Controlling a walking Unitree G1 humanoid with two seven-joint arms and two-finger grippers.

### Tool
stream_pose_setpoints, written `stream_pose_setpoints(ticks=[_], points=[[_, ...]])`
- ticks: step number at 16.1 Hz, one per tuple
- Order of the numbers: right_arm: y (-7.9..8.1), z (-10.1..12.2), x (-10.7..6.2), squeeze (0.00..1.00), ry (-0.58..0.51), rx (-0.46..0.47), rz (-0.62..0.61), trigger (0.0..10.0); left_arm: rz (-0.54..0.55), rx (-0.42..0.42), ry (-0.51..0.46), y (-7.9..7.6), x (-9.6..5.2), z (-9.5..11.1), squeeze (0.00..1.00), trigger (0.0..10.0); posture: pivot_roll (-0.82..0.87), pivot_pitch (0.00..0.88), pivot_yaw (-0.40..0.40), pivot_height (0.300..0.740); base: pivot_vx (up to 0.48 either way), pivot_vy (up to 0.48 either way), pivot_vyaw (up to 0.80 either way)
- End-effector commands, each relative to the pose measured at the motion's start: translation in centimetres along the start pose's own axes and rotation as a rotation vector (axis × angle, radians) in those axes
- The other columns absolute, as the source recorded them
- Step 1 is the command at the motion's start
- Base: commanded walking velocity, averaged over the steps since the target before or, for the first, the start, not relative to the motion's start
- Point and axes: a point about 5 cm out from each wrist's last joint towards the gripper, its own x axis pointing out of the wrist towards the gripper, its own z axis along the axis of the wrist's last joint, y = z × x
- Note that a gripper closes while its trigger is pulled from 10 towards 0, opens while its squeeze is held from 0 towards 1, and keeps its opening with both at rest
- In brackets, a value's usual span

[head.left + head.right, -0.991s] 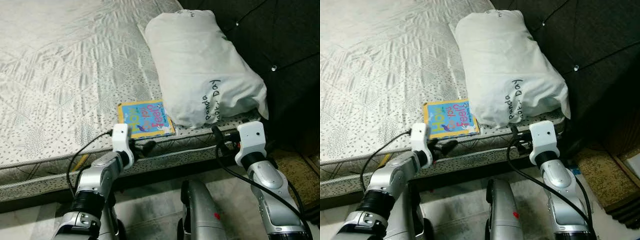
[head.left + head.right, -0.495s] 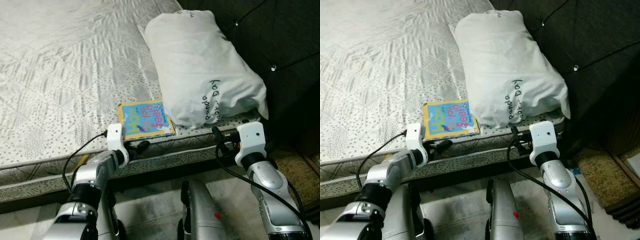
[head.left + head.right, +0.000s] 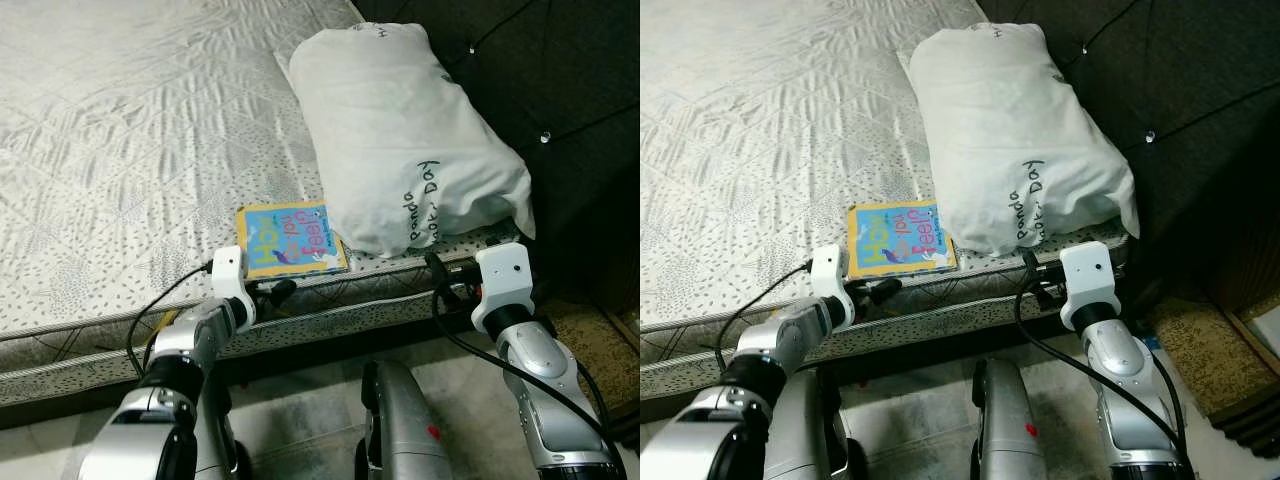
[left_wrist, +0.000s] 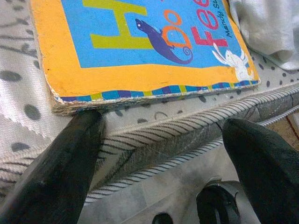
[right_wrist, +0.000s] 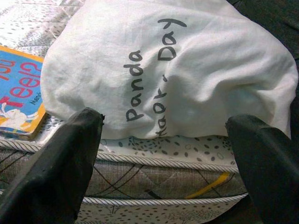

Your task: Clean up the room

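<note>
Under the pillow (image 3: 410, 130), the book's (image 3: 291, 239) corner hides.

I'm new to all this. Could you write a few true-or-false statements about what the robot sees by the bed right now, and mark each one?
1. A colourful book lies on the mattress near its edge. True.
2. The book lies on top of the white pillow. False: it lies flat on the mattress beside the pillow, one corner at the pillow's edge.
3. The left gripper has its jaws open, just short of the book's edge. True.
4. The right gripper is clamped on the pillow. False: its jaws are open and short of the pillow.
5. The pillow has dark writing on it. True.
</note>
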Motion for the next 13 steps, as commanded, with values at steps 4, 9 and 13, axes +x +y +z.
stream_pose_setpoints(ticks=[4,9,13], points=[[-0.1,-0.1,-0.1,0.00,0.004,-0.001,-0.010,10.0,0.053,0.022,0.001,1.2,-0.2,0.3,0.00,10.0,-0.19,0.112,-0.010,0.550,0.000,0.000,0.00],[-0.1,-0.2,-0.1,0.00,0.003,0.002,-0.017,10.0,0.030,0.047,-0.004,0.8,-0.1,0.1,0.00,10.0,-0.18,0.099,0.000,0.550,0.000,0.000,0.00],[0.2,0.0,0.6,0.00,-0.010,0.017,-0.016,10.0,0.068,0.100,-0.126,0.5,-2.8,0.0,0.00,10.0,-0.14,0.080,0.005,0.550,0.000,0.000,0.00]])
